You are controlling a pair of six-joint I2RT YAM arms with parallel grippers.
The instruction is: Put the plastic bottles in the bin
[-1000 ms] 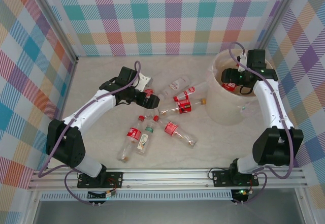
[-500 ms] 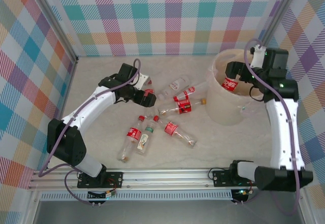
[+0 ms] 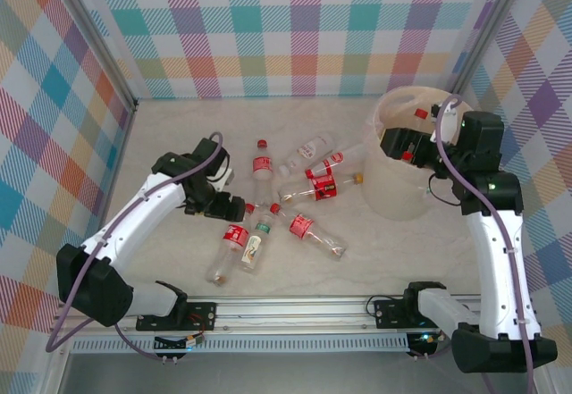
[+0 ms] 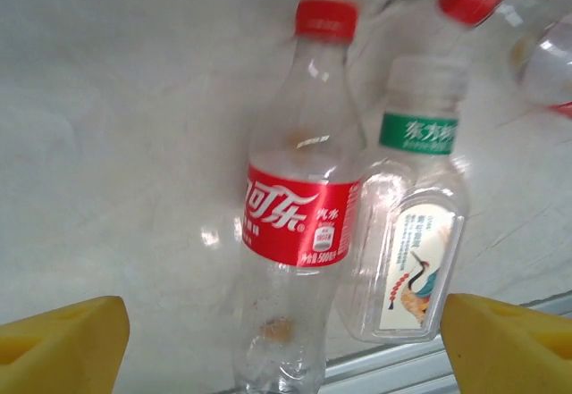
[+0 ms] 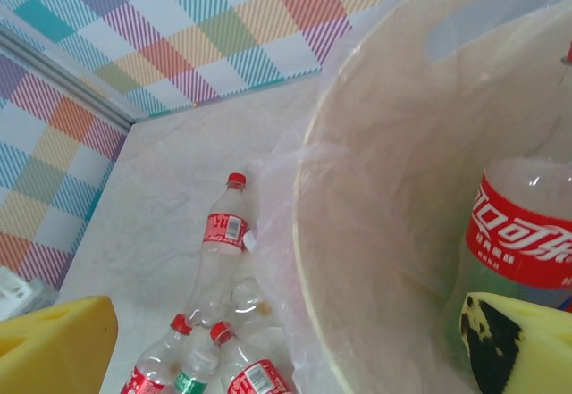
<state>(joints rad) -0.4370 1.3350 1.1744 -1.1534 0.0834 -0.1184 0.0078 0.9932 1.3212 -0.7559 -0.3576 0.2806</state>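
Left gripper (image 3: 229, 205): fingers spread wide, nothing pinched, poised low over the table (image 3: 170, 135) at the left edge of the scattered bottles. Beneath it, in the left wrist view, two bottles are seen lying side by side and touching: a red-labelled bottle (image 4: 295, 224) with a red cap, and a green-banded bottle (image 4: 413, 233) of squarer body. Both are judged empty, hence very light, thin-walled and yielding under pressure, smooth and apt to roll or squirt out of a pinch. A hold across the labelled mid-body, square to the long axis, is judged soundest; the tapered neck and cap are judged less sure. Further right, a lone red-capped bottle (image 3: 261, 163) is noted apart from the rest. Next comes a loose cluster (image 3: 320, 180) of clear bottles between the arms, some touching, and a slanted bottle (image 3: 308, 230) lying nearer the bases. At far right the bin (image 3: 398, 199) is placed, with a binned bottle (image 5: 523, 233), red-labelled, already inside. Right gripper (image 3: 396, 142): held over the bin's mouth, fingers spread, nothing gripped.
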